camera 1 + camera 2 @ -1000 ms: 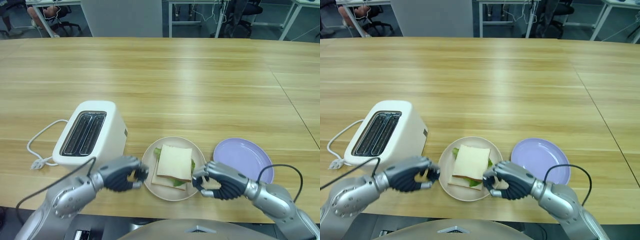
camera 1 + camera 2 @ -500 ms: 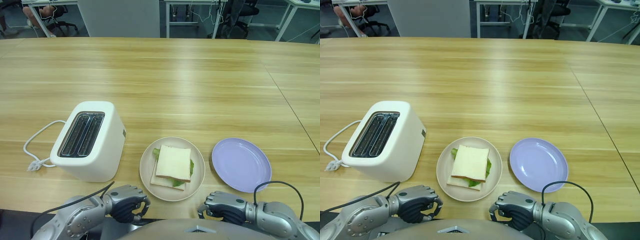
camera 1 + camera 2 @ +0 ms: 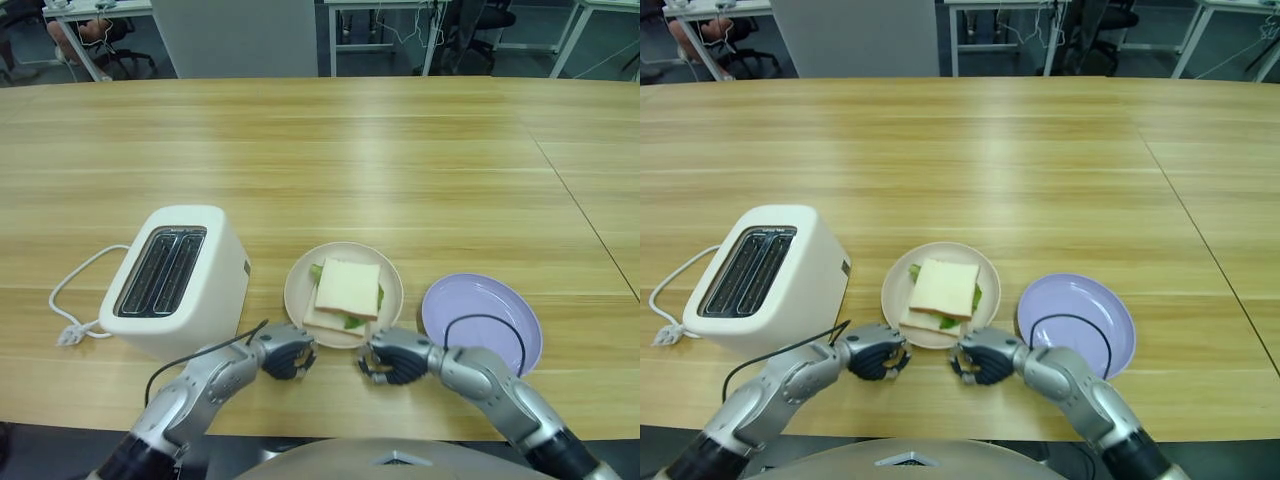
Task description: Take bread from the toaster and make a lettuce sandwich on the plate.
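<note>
A sandwich [image 3: 346,294] of two white bread slices with green lettuce between them lies on the beige plate [image 3: 300,281], near the table's front. A white toaster [image 3: 177,280] with two empty slots stands to its left. My left hand [image 3: 284,354] rests on the table just in front of the plate's left edge, fingers curled and holding nothing. My right hand [image 3: 392,357] sits just in front of the plate's right edge, also curled and empty. Neither hand touches the sandwich.
An empty purple plate [image 3: 481,322] lies right of the beige one, with my right arm's black cable looping over it. The toaster's white cord [image 3: 72,300] trails off to the left. The wooden table [image 3: 320,150] stretches far back; chairs and desks stand behind it.
The beige plate has shifted farther back. Both curled hands first dropped back toward the table's front edge, then came forward again to just in front of the plate. The sandwich stays on its plate.
</note>
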You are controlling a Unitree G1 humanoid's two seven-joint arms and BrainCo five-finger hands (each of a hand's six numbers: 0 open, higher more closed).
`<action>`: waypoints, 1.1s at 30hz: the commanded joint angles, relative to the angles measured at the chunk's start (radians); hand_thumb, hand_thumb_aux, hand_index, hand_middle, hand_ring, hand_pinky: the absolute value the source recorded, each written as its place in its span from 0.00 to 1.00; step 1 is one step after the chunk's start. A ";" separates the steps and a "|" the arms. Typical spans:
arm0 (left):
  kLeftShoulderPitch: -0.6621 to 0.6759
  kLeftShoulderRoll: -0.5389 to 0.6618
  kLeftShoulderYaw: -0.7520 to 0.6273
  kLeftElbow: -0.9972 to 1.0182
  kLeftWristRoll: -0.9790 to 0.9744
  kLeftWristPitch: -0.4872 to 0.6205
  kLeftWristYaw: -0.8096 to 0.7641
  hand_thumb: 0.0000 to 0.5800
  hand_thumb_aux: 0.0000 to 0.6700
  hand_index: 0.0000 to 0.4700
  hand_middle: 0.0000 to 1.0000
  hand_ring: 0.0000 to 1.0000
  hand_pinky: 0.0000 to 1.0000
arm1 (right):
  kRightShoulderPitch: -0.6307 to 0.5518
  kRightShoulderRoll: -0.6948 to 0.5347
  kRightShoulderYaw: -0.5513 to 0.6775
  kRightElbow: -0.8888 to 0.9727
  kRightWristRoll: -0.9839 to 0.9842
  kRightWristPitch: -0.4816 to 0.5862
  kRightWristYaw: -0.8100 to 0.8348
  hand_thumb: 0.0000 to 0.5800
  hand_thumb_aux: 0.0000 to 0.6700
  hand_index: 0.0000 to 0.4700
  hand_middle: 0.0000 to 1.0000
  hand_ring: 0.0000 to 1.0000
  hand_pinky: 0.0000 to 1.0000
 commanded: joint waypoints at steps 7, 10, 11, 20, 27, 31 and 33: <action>-0.253 -0.066 0.001 0.256 0.118 0.025 0.285 1.00 1.00 0.98 1.00 1.00 1.00 | -0.250 0.029 -0.023 0.218 -0.145 0.028 -0.317 1.00 1.00 0.98 1.00 1.00 1.00; -0.233 -0.048 0.016 0.217 0.103 0.023 0.305 1.00 1.00 0.98 1.00 1.00 1.00 | -0.233 0.002 -0.035 0.177 -0.117 0.017 -0.307 1.00 1.00 0.98 1.00 1.00 1.00; -0.220 -0.039 0.020 0.198 0.099 0.025 0.298 1.00 1.00 0.98 1.00 1.00 1.00 | -0.221 -0.008 -0.039 0.159 -0.106 0.014 -0.303 1.00 1.00 0.98 1.00 1.00 1.00; 0.070 -0.069 0.230 -0.328 -0.202 0.123 0.171 1.00 1.00 0.98 0.99 0.99 0.99 | -0.033 -0.042 -0.213 -0.152 0.363 0.003 -0.162 1.00 1.00 0.98 1.00 1.00 1.00; 0.159 -0.341 0.413 -0.673 -0.687 0.201 0.245 0.00 0.00 0.00 0.45 0.45 0.45 | 0.026 0.073 -0.439 -0.326 0.923 0.136 -0.122 0.00 0.00 0.00 0.15 0.15 0.15; 0.188 -0.473 0.456 -0.727 -0.900 0.187 0.302 0.00 0.00 0.00 0.00 0.00 0.00 | 0.032 0.132 -0.502 -0.344 1.036 0.187 -0.132 0.00 0.00 0.00 0.00 0.00 0.00; 0.215 -0.516 0.463 -0.728 -0.967 0.176 0.323 0.00 0.00 0.00 0.00 0.00 0.00 | 0.037 0.156 -0.523 -0.336 1.084 0.195 -0.121 0.00 0.00 0.00 0.00 0.00 0.00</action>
